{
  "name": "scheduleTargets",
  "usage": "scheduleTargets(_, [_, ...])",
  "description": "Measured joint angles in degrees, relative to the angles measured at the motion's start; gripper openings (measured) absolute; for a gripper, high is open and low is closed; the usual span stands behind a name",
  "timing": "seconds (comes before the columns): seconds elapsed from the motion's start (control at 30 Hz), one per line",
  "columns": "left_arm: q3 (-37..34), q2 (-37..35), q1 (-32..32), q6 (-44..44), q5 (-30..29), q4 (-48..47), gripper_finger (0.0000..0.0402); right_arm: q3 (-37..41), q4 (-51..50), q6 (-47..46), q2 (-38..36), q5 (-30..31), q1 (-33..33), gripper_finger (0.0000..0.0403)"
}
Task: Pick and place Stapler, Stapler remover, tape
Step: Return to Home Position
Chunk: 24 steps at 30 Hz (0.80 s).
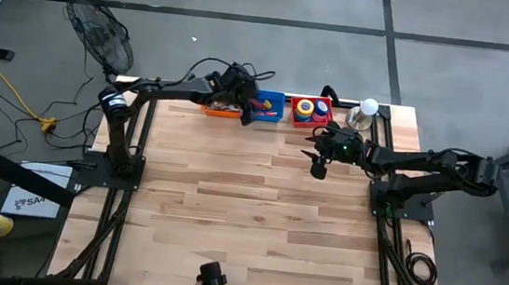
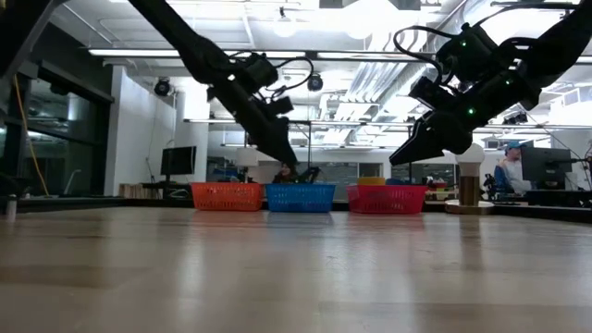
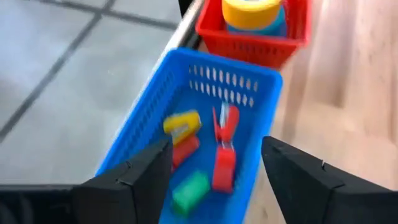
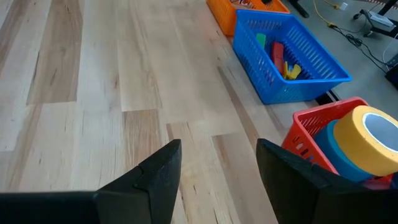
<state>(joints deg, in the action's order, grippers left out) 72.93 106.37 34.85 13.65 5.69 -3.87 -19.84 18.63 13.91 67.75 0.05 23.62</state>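
- The left gripper (image 3: 216,148) hangs directly above the blue bin (image 3: 261,74), jaws wide and empty.
- The right gripper (image 4: 217,146) waits over the desk (image 4: 93,93) near that bin, jaws wide too, holding nothing.
- Inside the blue bin lie a yellow stapler (image 3: 182,124), a red stapler (image 3: 225,149) and a green stapler (image 3: 191,191). I judge them stiff and light, best pinched across the narrow body.
- The tape (image 4: 373,140) sits in the red bin (image 3: 249,46) beside the blue bin (yellow roll on top). I'd say rigid and slick-sided, so I'd grip one wall through the centre.
- I read no brand or writing.
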Motion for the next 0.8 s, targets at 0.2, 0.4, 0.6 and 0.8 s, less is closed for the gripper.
scheduleTargets(0.2, [0.0, -5.3, 0.0, 0.7, 1.8, -13.4, 0.0245, 0.0, 0.0, -0.7, 0.0, 0.0, 0.0, 0.0199])
scheduleTargets(0.4, [-2.7, -8.8, -0.4, 1.1, 13.1, -15.9, 0.0246, 0.0, 0.0, -1.4, 0.0, 0.0, 0.0, 0.0199])
scheduleTargets(0.6, [-14.0, -14.9, -0.4, -2.0, 19.4, -6.9, 0.0246, 0.0, -0.3, -2.4, -0.1, 2.7, 0.0, 0.0199])
scheduleTargets(0.8, [-32.4, -27.0, -3.3, -10.9, 14.6, 12.5, 0.0246, 0.0, -2.1, -3.0, -4.7, 4.1, 0.0, 0.0199])
